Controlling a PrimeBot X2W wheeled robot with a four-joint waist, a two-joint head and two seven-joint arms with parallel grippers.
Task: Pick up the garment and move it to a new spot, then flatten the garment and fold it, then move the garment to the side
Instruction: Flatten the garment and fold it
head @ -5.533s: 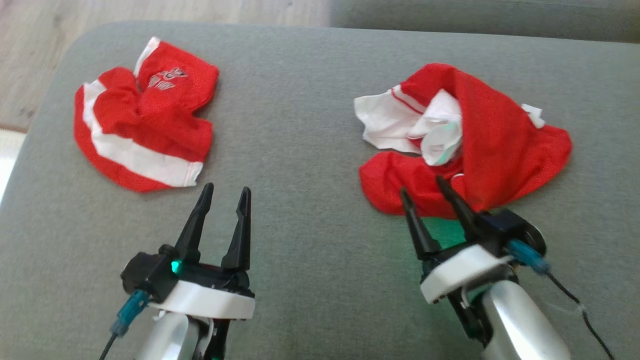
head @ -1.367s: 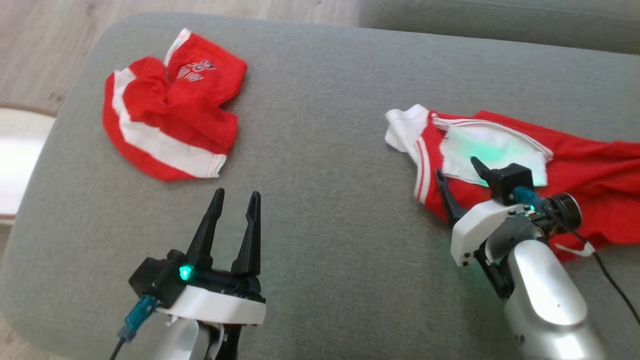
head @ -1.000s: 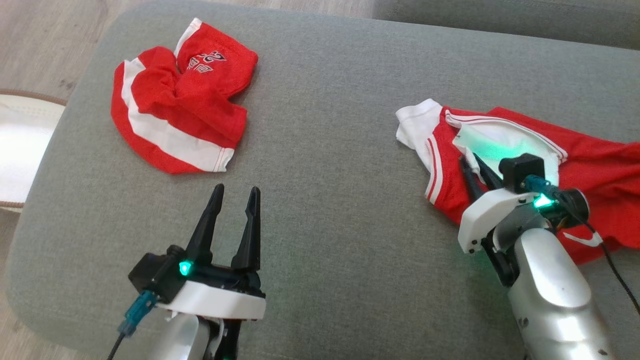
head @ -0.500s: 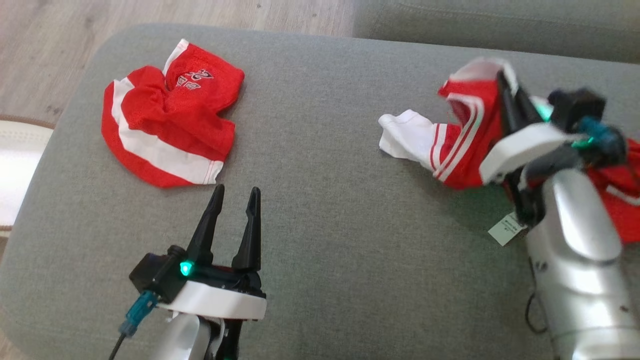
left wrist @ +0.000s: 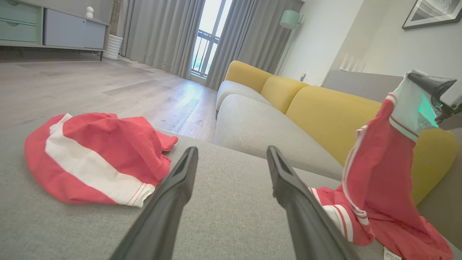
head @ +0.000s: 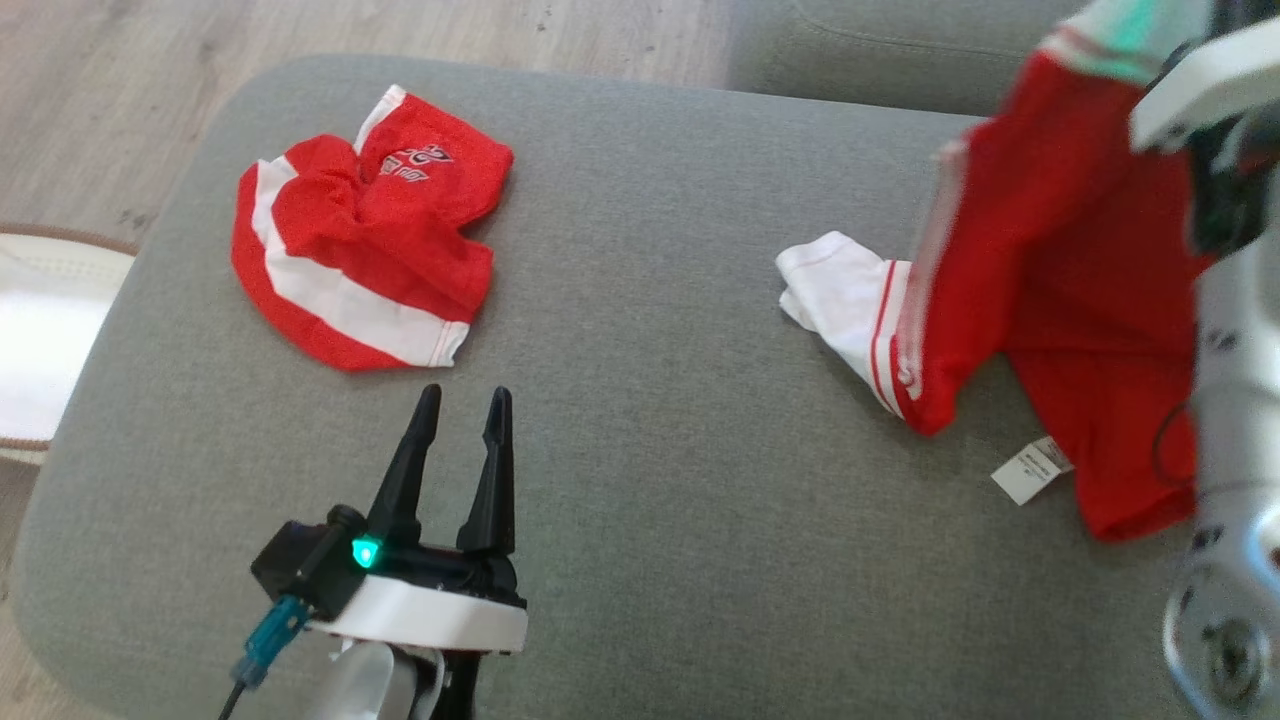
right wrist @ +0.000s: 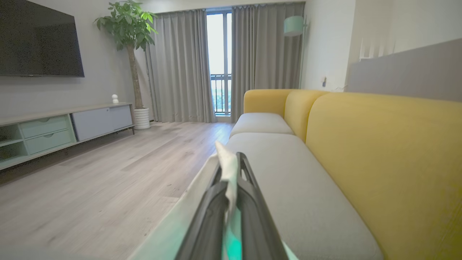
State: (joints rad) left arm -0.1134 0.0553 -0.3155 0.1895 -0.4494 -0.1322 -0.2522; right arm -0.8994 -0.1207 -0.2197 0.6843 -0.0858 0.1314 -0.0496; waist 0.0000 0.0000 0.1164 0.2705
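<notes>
Garment lifted higher than before, right jaws clamped on it (left jaws apart)

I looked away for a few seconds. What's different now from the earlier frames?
The right end effector shut on a white part of the red shirt and lifted it. The shirt, earlier lying on the grey cushion, now hangs from it, with its sleeve and lower edge still touching the cushion. The left end effector stayed open and idle; the red shorts lie where they were.
</notes>
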